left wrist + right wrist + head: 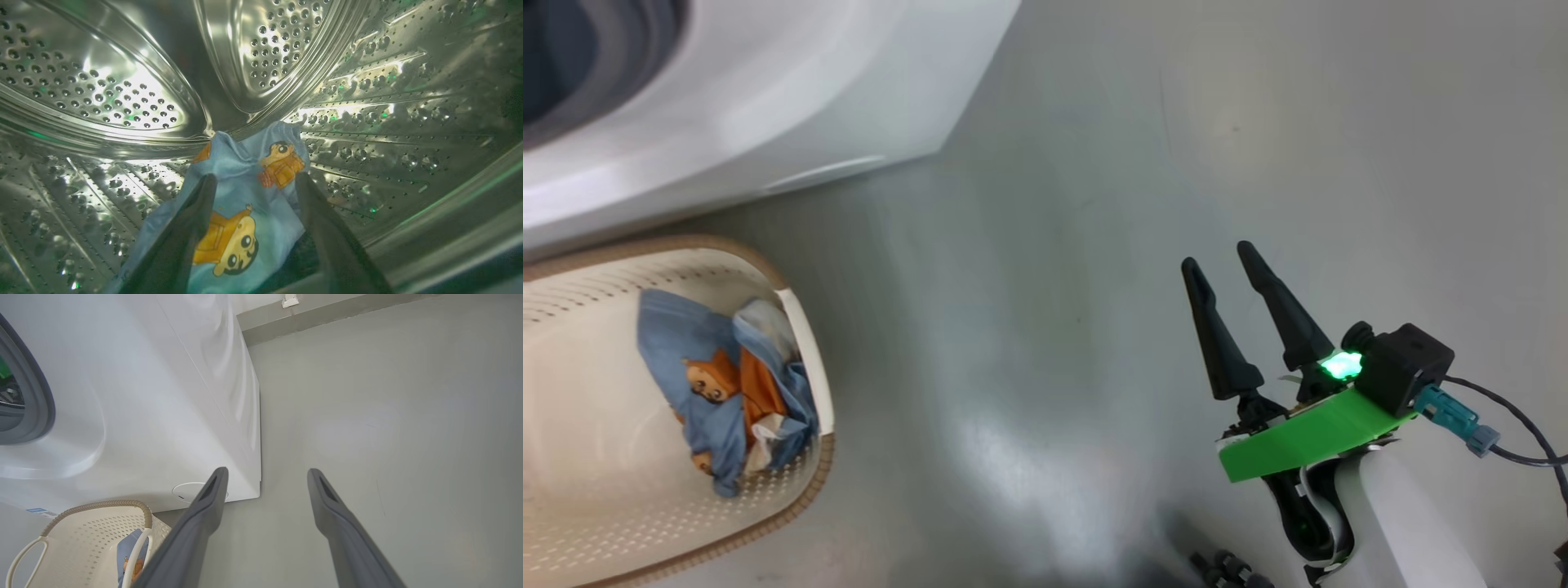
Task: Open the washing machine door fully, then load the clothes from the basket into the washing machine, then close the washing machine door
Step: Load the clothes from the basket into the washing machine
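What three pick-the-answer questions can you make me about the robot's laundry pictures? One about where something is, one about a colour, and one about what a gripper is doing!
1. Where is the bear-print garment near the left gripper?
A) in the steel drum
B) on a shelf
C) on a chair

2. What colour are the clothes in the basket, mostly?
A) pink
B) light blue
C) black

3. How is the right gripper?
A) shut on a sock
B) shut on a handle
C) open and empty

Answers:
1 A, shiny steel with little holes curves all around it.
2 B, the fabric is light blue with orange bears.
3 C, its two fingers stand apart with only bare floor between them.
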